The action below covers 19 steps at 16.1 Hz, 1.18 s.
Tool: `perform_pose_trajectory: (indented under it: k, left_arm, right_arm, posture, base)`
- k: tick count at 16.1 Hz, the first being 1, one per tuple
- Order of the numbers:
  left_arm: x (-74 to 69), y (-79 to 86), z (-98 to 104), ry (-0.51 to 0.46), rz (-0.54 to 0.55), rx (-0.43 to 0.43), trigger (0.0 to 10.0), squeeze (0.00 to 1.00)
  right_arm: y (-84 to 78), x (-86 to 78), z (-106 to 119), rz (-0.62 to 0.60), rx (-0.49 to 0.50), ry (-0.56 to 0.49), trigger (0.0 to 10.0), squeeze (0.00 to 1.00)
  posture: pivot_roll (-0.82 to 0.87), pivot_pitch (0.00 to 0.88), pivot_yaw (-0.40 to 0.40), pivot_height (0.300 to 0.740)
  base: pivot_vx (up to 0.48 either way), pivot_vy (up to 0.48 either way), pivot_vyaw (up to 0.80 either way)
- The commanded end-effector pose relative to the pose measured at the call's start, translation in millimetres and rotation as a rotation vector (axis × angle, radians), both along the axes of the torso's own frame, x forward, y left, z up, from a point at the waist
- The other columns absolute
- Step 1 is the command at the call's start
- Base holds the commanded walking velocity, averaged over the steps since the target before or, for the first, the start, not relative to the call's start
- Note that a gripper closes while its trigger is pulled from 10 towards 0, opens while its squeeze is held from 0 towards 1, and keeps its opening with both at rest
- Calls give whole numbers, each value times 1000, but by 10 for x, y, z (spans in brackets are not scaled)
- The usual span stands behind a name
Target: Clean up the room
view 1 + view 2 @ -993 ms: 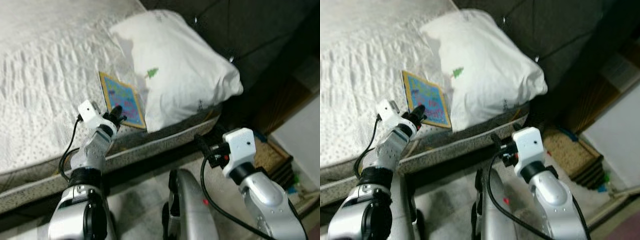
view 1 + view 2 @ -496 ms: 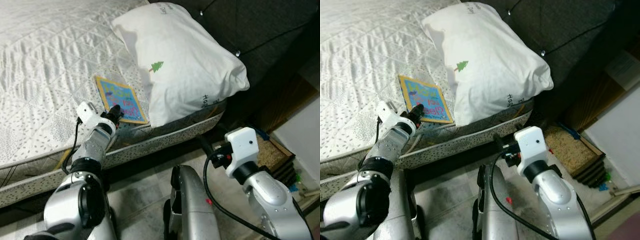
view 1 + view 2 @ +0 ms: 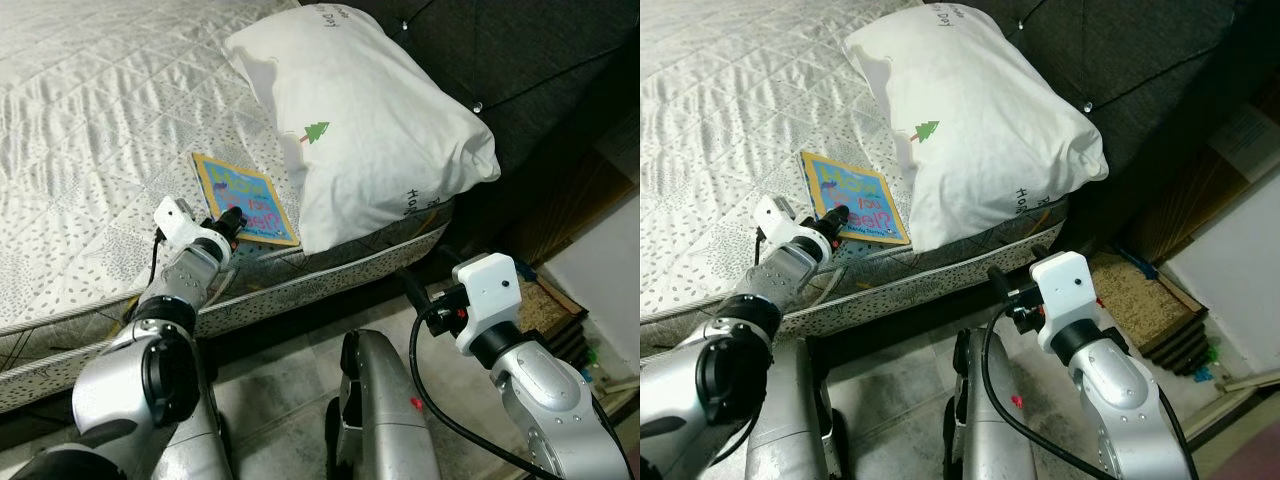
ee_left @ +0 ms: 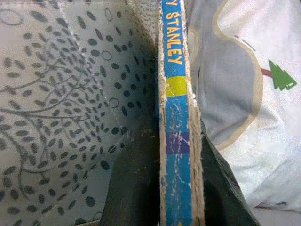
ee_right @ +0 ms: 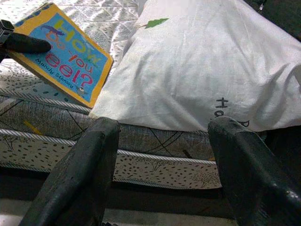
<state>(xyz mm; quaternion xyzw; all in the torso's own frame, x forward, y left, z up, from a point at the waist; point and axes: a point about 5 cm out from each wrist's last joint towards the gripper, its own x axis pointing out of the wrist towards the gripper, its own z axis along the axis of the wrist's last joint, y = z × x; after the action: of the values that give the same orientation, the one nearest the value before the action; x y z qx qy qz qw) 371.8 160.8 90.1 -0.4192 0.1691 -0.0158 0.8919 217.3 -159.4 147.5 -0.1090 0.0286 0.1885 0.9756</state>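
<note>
A blue picture book with a yellow border (image 3: 243,198) lies near the edge of the white quilted bed (image 3: 90,120), its far side against a white pillow (image 3: 370,130). My left gripper (image 3: 232,222) is shut on the book's near edge. In the left wrist view the book's worn spine (image 4: 176,117) runs between the two black fingers (image 4: 136,188). My right gripper (image 5: 160,174) stands open with nothing in it, low beside the mattress and below the pillow (image 5: 197,70). The book's cover (image 5: 61,61) shows in the right wrist view.
A dark padded headboard (image 3: 530,50) rises behind the pillow. The mattress side (image 5: 141,160) faces me, with dark floor below. A brown mat and stacked dark frames (image 3: 548,310) lie on the floor at the right. My own body (image 3: 380,410) is below.
The camera has shifted, so the bed and pillow sit differently in the picture. My left gripper has stayed shut on the book. The right gripper has stayed open beside the mattress.
</note>
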Motion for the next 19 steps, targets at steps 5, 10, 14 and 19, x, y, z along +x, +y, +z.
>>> perform_pose_trajectory:
  k: [5, 10, 14, 19]
  left_arm:
    - [-64, -222, -126, 82, -124, 4, 10000, 0]
    - [-69, -288, -134, 78, -146, 16, 10000, 1000]
    - [-50, -204, -111, 79, -122, 50, 10000, 1000]
    - [-23, 24, -67, 88, -63, 131, 10000, 1000]
  right_arm:
    - [-36, 7, 33, -10, -22, -20, 10000, 0]
    - [-8, 37, 28, -3, -18, -27, 10000, 0]
    - [-7, 53, 14, -7, -17, -30, 10000, 0]
    - [6, 119, -4, -9, -14, -42, 10000, 0]
  posture:
    - [-274, 168, -144, 517]
    - [-266, 162, -141, 517]
    - [-263, 154, -133, 517]
    - [-245, 131, -124, 517]
  base:
    - [0, 0, 0]
    - [0, 0, 0]
    - [0, 0, 0]
    - [0, 0, 0]
